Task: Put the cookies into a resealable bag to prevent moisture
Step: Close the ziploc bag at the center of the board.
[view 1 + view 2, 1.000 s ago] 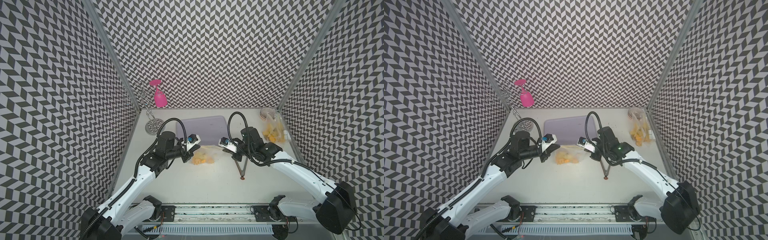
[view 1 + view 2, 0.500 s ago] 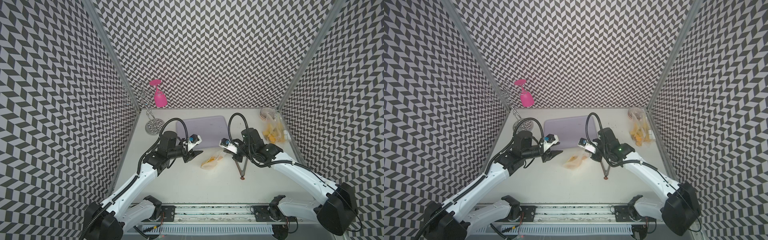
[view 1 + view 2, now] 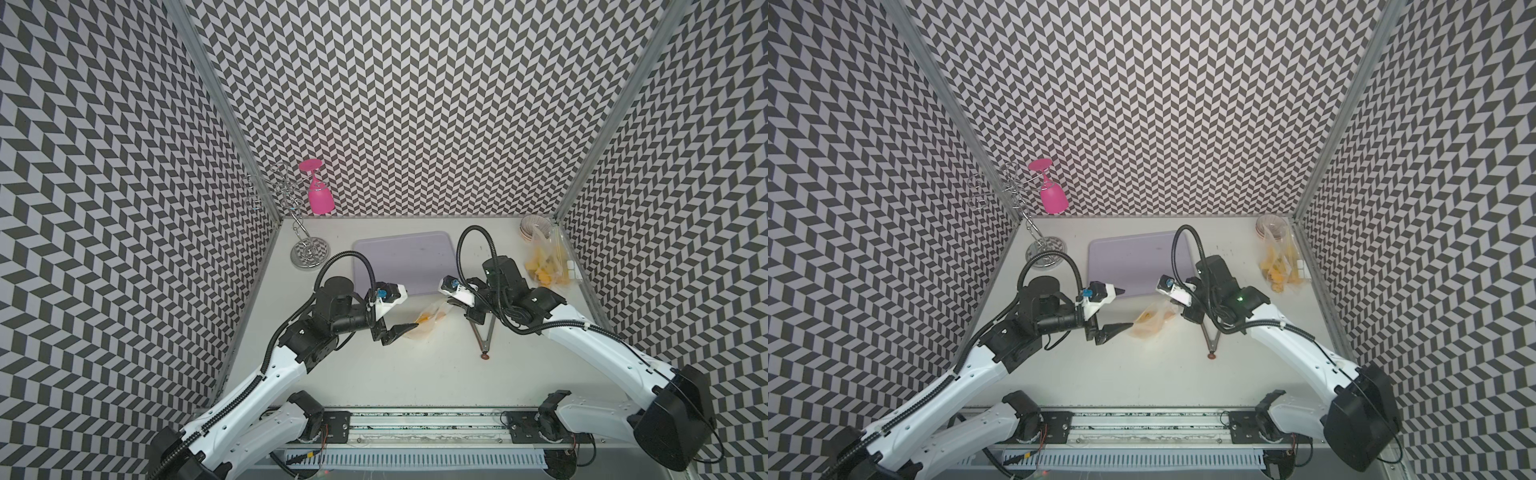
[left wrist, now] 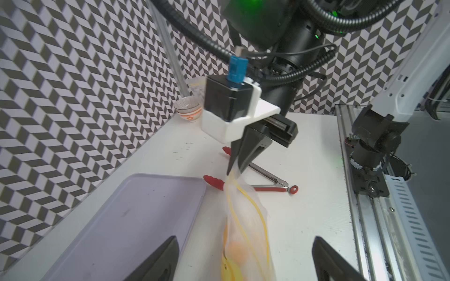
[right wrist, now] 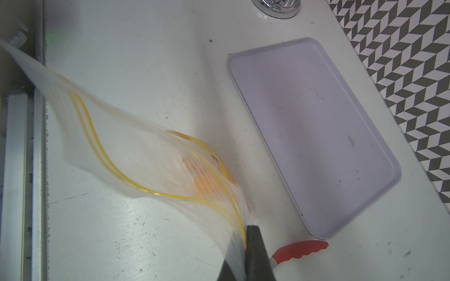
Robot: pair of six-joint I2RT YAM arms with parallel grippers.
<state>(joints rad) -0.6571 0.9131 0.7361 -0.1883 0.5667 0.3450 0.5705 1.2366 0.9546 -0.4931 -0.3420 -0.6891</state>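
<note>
My right claw (image 4: pixel 235 166) is pinched shut on one corner of the clear zip bag (image 3: pixel 428 323). My left claw (image 3: pixel 1128 308) is wide open, with the bag's other end between its fingers. The cookies (image 5: pixel 207 186) are inside the bag, in the middle of the desk (image 3: pixel 415 374), just near the purple tray (image 3: pixel 399 257).

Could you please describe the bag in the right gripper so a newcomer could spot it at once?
Find the lilac tray at the back of the white table. Just before its near edge is a clear zip bag with yellow seal lines and cookies inside. Unlike the other clear bag in the far right corner, this one is pinched by the right gripper.
</note>
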